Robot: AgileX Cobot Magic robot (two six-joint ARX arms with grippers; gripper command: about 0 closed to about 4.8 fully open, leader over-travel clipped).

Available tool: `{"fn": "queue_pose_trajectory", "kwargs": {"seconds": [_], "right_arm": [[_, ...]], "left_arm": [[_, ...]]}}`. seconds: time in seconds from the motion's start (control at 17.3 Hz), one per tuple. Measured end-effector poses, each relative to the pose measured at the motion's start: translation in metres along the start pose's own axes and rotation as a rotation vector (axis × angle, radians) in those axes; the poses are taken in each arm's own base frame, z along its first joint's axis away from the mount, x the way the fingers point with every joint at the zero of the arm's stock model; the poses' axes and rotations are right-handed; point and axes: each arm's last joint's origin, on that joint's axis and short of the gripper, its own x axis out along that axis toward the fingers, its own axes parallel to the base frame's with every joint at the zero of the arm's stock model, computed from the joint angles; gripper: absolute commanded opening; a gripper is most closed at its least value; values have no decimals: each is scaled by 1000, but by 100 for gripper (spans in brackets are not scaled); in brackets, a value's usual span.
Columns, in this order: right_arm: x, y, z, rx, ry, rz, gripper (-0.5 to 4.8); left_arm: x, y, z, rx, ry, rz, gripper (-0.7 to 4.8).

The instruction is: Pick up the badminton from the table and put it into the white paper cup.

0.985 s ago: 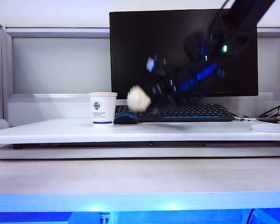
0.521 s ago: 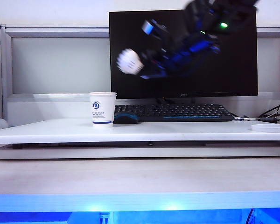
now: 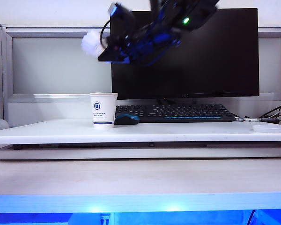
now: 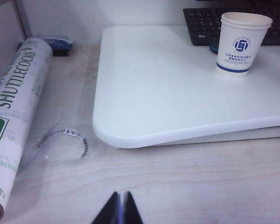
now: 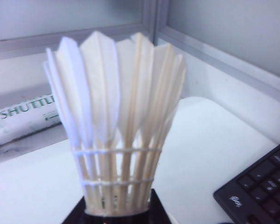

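The badminton [image 3: 90, 43] hangs high in the air, above and slightly left of the white paper cup [image 3: 103, 109], feathers pointing left. My right gripper [image 3: 103, 50] is shut on its base; in the right wrist view the feather cone [image 5: 116, 126] fans out in front of the black jaws of that gripper [image 5: 116, 215], and the cork tip is hidden. The cup [image 4: 242, 44] stands upright on the white table [image 3: 178, 131] near the keyboard. My left gripper [image 4: 121, 198] is shut and empty over the pale wood surface, short of the table's corner [image 4: 130, 135].
A black keyboard [image 3: 187, 112] and a dark mouse [image 3: 126, 118] lie right of the cup, with a monitor [image 3: 210, 56] behind. A shuttlecock tube [image 4: 14, 107] and a clear round lid [image 4: 65, 145] lie on the wood. A white disc [image 3: 269, 128] sits at the table's right end.
My right arm has swung up and to the left with the badminton, from low beside the cup to high above it. The left arm has not moved.
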Motion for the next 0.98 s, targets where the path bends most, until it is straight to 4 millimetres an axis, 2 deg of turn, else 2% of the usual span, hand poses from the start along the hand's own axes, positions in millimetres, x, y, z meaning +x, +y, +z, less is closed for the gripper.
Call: {"fn": "queue_pose_trajectory", "kwargs": {"seconds": [0.12, 0.29, 0.41, 0.46, 0.52, 0.58, 0.98], "right_arm": [[12, 0, -8, 26, 19, 10, -6], [17, 0, -16, 55, 51, 17, 2], [17, -1, -18, 59, 61, -1, 64], [17, -1, -19, 59, 62, -7, 124], [17, -2, -19, 58, 62, -11, 146], [17, -2, -19, 58, 62, -17, 220], [17, -2, -18, 57, 63, -27, 228]], "left_arm": [[0, 0, 0, 0, 0, 0, 22], [0, 0, 0, 0, 0, 0, 22], [0, 0, 0, 0, 0, 0, 22], [0, 0, 0, 0, 0, 0, 22], [0, 0, 0, 0, 0, 0, 22], [0, 0, 0, 0, 0, 0, 22], [0, 0, 0, 0, 0, 0, 22]]}}
